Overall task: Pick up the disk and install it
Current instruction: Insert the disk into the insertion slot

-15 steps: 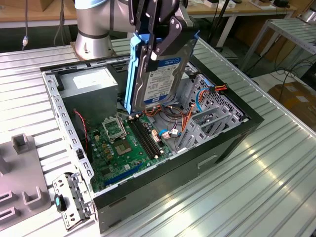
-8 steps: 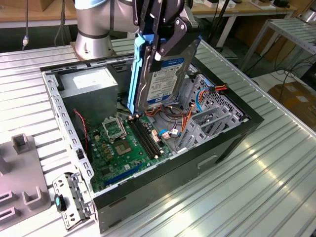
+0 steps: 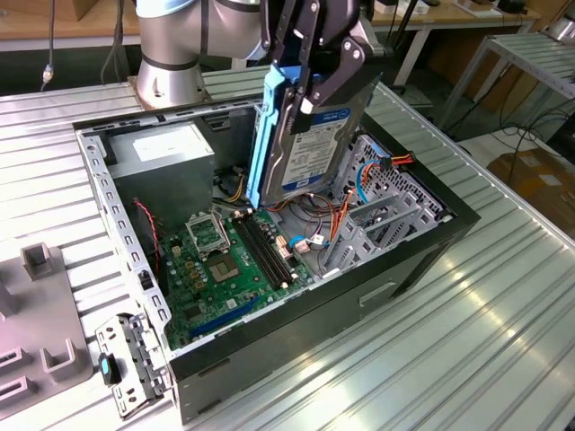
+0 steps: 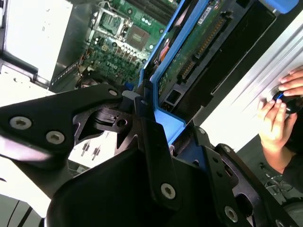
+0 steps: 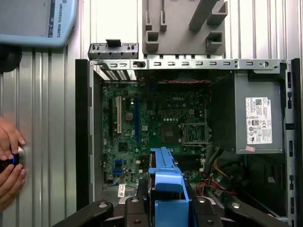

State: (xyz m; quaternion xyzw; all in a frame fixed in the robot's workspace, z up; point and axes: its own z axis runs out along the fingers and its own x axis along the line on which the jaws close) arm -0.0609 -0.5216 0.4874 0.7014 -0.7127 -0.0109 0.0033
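Jaws are pinching the disk (image 3: 314,148) by its top end, gripping across the blue rail frame and the metal body. The disk is hanging on edge in the air, slightly tilted, label facing the exterior view's right and the blue rail running down its edge on the exterior view's left. It's sitting above the open computer case (image 3: 296,332), lower end hovering over the motherboard (image 3: 216,269) near the memory slots, just beside the metal drive cage (image 3: 386,215) and not touching either. In the second wrist view the circuit-board side of the disk (image 4: 189,52) is showing; in the first wrist view its blue frame (image 5: 165,189) is poking out between the jaws over the board (image 5: 156,123). The grey power supply (image 3: 166,153) is sitting in the far corner of the case, well apart from the disk. The case is lying on its side on the ribbed desk (image 3: 467,341), with a grey fixture block (image 3: 36,341) and a loose metal bracket (image 3: 135,359) beside it. A person's hand (image 4: 272,125) is resting on a round knob on the desk.
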